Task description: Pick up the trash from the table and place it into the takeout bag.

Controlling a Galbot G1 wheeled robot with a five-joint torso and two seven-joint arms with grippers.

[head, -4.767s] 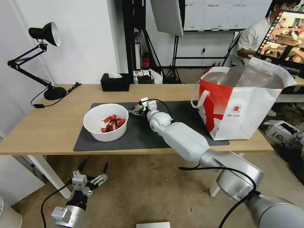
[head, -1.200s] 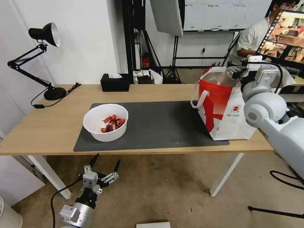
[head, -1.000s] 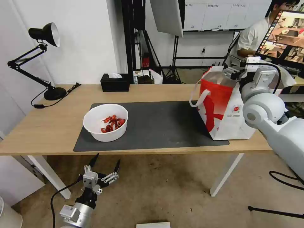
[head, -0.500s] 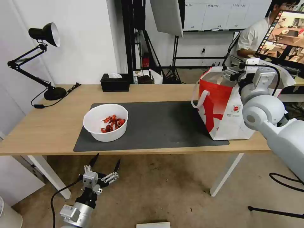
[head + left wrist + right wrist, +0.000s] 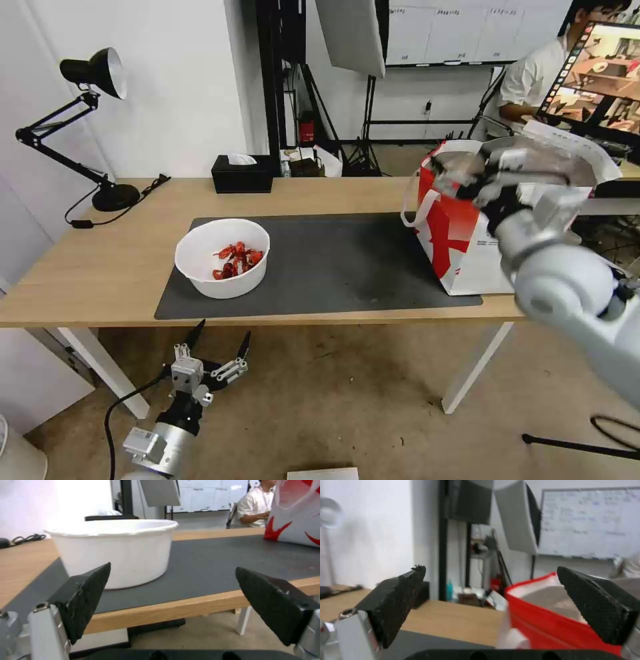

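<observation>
Here, white bowl, red shells

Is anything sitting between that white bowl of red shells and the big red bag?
Nothing visible does. Between the bowl and the takeout bag lies only bare dark mat. The right gripper, fingers open, hangs at the bag's near top edge, above that path.

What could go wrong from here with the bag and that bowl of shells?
The right gripper hangs open at the takeout bag's rim and white loop handle; a sweep could snag or tip it. The white bowl holds loose crayfish shells, so tilting it may spill them on the mat.
</observation>
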